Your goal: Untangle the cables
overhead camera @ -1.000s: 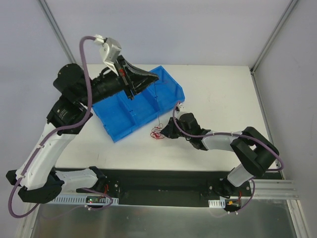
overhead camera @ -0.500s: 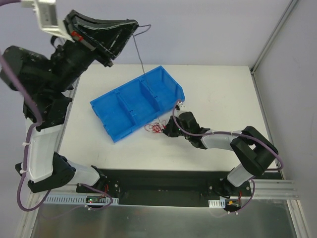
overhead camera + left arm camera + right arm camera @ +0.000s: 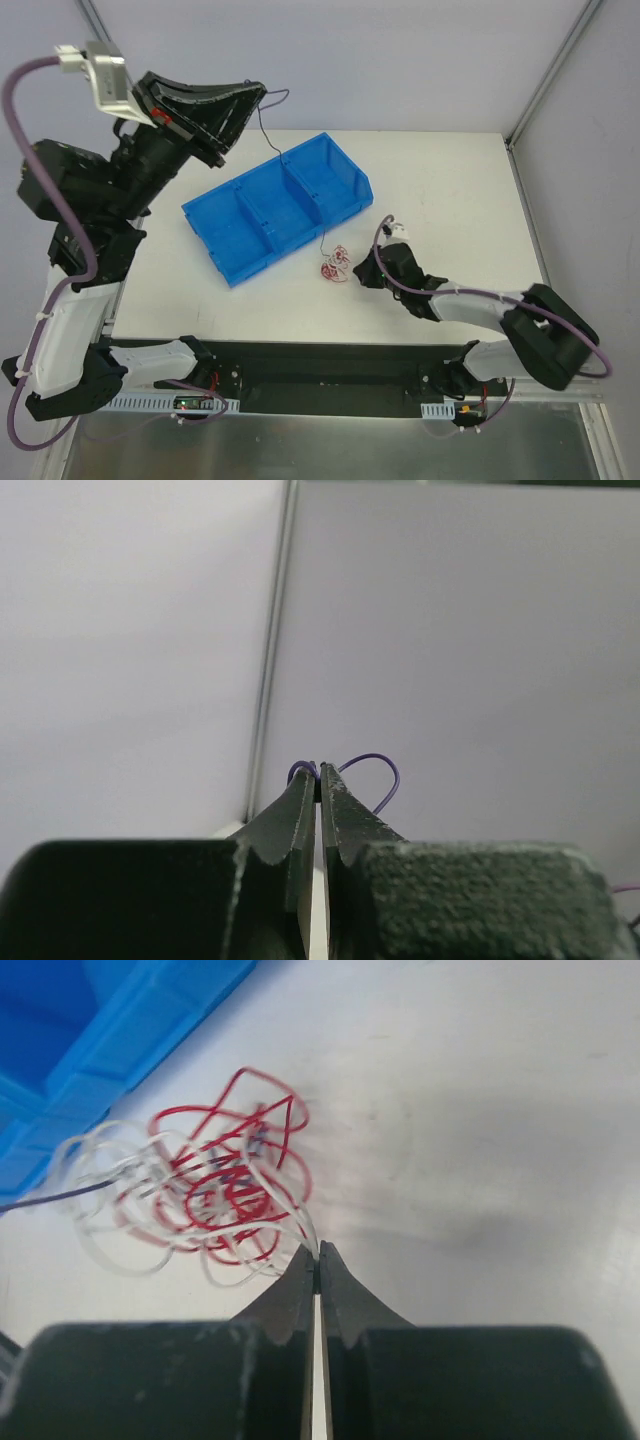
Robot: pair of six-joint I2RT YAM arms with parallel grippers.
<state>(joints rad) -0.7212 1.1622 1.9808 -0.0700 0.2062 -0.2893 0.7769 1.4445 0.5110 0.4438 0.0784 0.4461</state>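
The cables are a small tangle (image 3: 333,266) of red and white curly wires on the table beside the bin, shown close up in the right wrist view (image 3: 215,1195). A thin dark wire (image 3: 270,133) runs slack from the tangle up over the bin to my left gripper (image 3: 260,95). That gripper is raised high and shut on the wire, whose purple loop (image 3: 385,767) sticks out past the tips (image 3: 318,770). My right gripper (image 3: 358,272) is low at the tangle's right side, shut on a white strand at its tips (image 3: 318,1252).
A blue bin (image 3: 235,245) with three compartments lies tilted on the white table, left of the tangle; its corner shows in the right wrist view (image 3: 90,1030). Grey walls and frame posts enclose the table. The black base rail runs along the near edge.
My right gripper has drawn back to the right, dragging the tangle away from the bin. My left arm has gone up and the dark wire still hangs from it.
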